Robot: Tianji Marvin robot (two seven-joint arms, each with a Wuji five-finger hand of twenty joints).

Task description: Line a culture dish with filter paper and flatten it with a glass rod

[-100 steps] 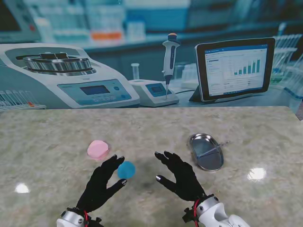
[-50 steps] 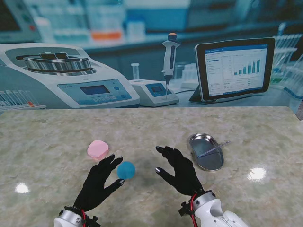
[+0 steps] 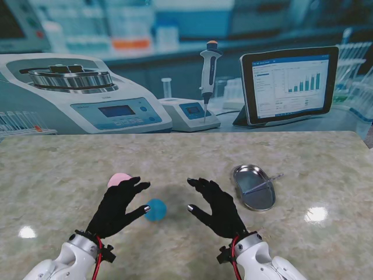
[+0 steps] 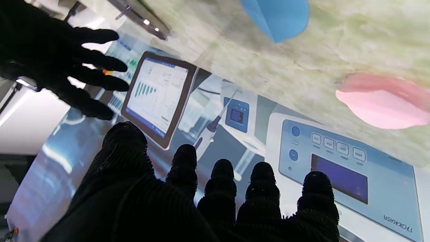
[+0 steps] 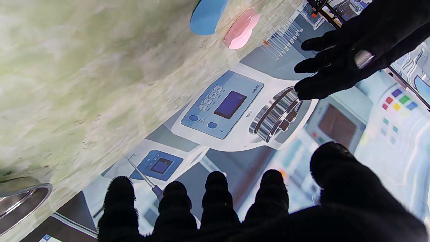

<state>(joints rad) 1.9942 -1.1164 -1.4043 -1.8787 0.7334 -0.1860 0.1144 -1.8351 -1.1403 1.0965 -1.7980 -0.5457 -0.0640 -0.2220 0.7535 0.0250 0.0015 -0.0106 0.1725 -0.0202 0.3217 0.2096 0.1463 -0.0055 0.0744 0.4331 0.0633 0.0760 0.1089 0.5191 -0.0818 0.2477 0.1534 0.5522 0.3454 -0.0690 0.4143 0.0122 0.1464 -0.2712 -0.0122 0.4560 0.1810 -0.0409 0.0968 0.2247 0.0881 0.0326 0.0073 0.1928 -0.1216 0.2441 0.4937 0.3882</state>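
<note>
Your left hand [image 3: 115, 205] and right hand [image 3: 217, 205] hover low in the frame, fingers spread, holding nothing. The blue paper disc [image 3: 155, 209] lies between them on the tabletop [image 3: 64, 169]: probably thin and limp, so pinch its edge. The metal dish [image 3: 254, 186] sits right of centre.

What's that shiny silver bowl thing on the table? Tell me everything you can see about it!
The shiny metal dish is oval, shallow and looks like polished steel, with a raised rim and a grey, mirror-like floor. It sits flat on the marble-look table, to the right of the right hand, which does not touch it. A thin clear glass rod lies slanted across it, one end poking out past the rim. No paper can be seen inside. The right wrist camera catches only a bit of its rim.
</note>
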